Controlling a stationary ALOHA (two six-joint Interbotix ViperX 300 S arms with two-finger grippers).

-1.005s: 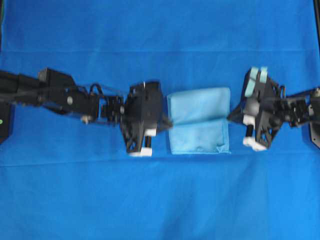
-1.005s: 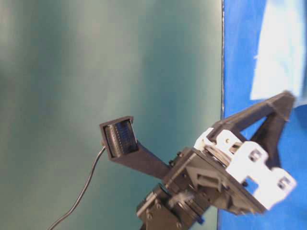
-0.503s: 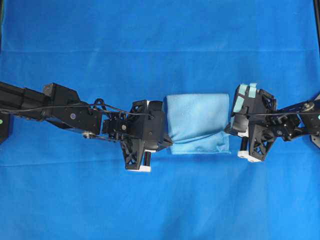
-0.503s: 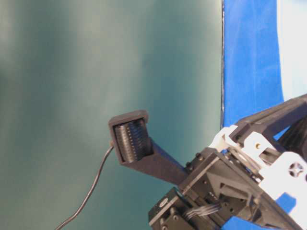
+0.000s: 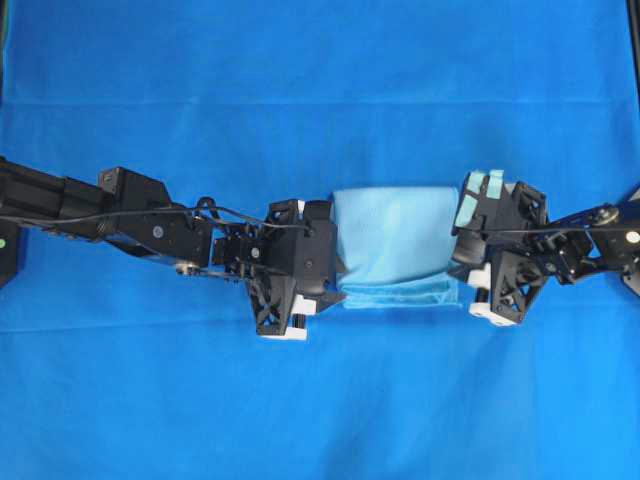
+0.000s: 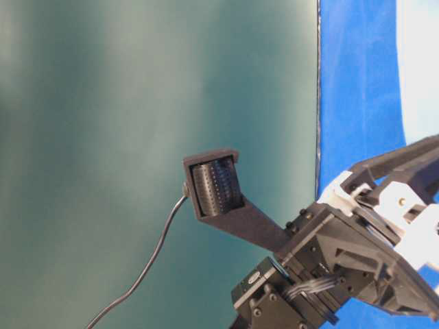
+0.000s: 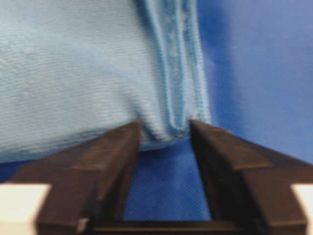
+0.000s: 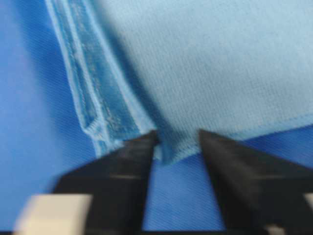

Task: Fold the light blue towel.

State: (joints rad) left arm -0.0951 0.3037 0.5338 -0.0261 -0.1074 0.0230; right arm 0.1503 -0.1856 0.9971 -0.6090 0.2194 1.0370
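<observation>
The light blue towel (image 5: 395,240) is found lying folded on the blue table covering (image 5: 320,90), near the middle of the overhead view, between the two arms. Its upper layer is seen drawn over the lower one, with a narrow strip of stacked hemmed edges left exposed along the near side. In the left wrist view these edges (image 7: 176,73) are observed as several parallel stitched lines running away from the camera. The left gripper (image 7: 164,129) is set at the towel's left corner, its jaws parted, with the towel's corner lying between the tips and not pinched. The right gripper (image 8: 177,139) is positioned at the opposite corner, its jaws likewise spread apart, with the folded corner lying in the gap and not clamped. In the table-level view only a pale blurred edge of the towel (image 6: 418,68), a strip of the blue table covering, one arm's black and white hardware (image 6: 343,260) and a dark green wall (image 6: 137,137) are recorded.
</observation>
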